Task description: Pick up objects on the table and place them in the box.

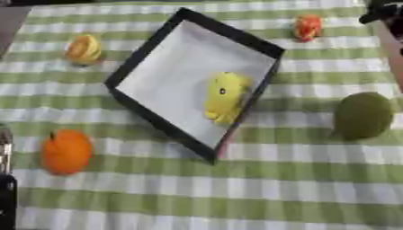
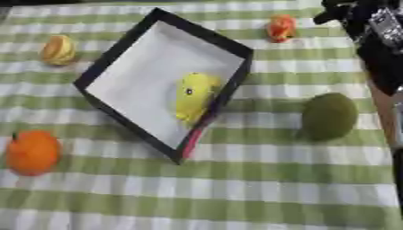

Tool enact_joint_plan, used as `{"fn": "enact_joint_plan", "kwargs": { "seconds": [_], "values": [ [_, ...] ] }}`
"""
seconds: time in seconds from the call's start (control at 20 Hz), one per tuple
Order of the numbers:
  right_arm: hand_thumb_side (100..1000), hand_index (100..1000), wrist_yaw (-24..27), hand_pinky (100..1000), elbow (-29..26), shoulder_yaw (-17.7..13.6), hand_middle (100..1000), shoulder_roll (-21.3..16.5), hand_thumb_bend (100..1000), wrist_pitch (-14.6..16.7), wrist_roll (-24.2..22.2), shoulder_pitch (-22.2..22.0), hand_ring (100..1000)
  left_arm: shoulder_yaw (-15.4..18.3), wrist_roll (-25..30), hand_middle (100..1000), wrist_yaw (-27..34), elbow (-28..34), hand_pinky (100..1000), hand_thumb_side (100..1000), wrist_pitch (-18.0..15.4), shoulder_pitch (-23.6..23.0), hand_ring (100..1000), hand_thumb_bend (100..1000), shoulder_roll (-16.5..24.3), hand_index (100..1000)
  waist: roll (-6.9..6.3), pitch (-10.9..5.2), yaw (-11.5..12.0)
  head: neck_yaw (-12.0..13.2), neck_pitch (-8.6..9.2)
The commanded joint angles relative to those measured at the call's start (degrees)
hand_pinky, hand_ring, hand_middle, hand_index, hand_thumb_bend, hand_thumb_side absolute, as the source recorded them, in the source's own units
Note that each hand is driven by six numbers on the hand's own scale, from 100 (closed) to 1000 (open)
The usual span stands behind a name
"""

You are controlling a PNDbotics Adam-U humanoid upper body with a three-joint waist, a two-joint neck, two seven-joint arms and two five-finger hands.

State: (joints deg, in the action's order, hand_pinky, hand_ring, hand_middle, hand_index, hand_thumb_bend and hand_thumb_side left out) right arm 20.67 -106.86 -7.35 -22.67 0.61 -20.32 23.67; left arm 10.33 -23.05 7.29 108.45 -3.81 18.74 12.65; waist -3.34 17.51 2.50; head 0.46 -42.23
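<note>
- Green-and-white checked cloth covers the table point(image 1: 236, 188), and a black-walled box point(image 1: 141, 54) with a pale floor sits on it, turned at an angle.
- Inside the box a yellow toy point(image 1: 226, 96) already lies against the right-hand wall, so one thing seems to be done.
- Four things are still out on the cloth: an orange fruit point(image 1: 66, 151) near the left edge, a yellow-orange piece point(image 1: 83, 49) at far left, a small red-orange thing point(image 1: 307, 27) beyond the box's far corner, and a dull green fruit point(image 1: 363, 115) to the right, well apart from the box.
- The right hand point(image 2: 354, 13) shows as a dark shape in the upper right corner, just beside the small red-orange thing; I cannot tell whether its fingers are straight or curled, and nothing is visibly held.
- Dark metal shows at the lower left edge of the left eye view, but no left hand can be made out there.
- Risks, as I judge them: the round fruits could roll away if fingers nudge them before closing.
- The box stands free on the cloth, so an arm crossing it could catch a wall and shift it.
- A thing released over the tilted-looking near wall could land on the rim and fall outside.
</note>
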Motion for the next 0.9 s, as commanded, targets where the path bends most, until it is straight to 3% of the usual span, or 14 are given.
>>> {"fn": "enact_joint_plan", "kwargs": {
  "seconds": [0.05, 0.7, 0.9],
  "values": [
    [567, 802, -0.14, 1000, -0.6, -0.35, 670, -0.73, 100, -0.01, 0.11, 0.51, 677, 0.0, -0.1, 769, -0.29, 0.91, 791, 697, -0.1, 0.54, 778, 100, 1.61, 824, 0.79, -0.53, 0.08, -0.14, 0.68],
    [559, 811, 0.2, 1000, -1.03, -0.11, 682, -0.94, 100, 0.05, 0.15, 1.54, 688, 0.09, -0.21, 770, -0.33, 0.89, 792, 697, -0.08, 0.34, 779, 100, 1.58, 824, 0.83, -0.6, 0.06, 0.42, 0.99],
    [539, 822, 0.97, 1000, -1.79, 0.1, 700, -4.69, 100, 1.22, 0.46, 2.62, 705, 0.22, -0.35, 770, -0.45, 0.79, 792, 698, -0.06, -0.17, 779, 100, 1.98, 824, 1.15, -1.01, -0.49, 0.75, 0.63]
  ]
}}
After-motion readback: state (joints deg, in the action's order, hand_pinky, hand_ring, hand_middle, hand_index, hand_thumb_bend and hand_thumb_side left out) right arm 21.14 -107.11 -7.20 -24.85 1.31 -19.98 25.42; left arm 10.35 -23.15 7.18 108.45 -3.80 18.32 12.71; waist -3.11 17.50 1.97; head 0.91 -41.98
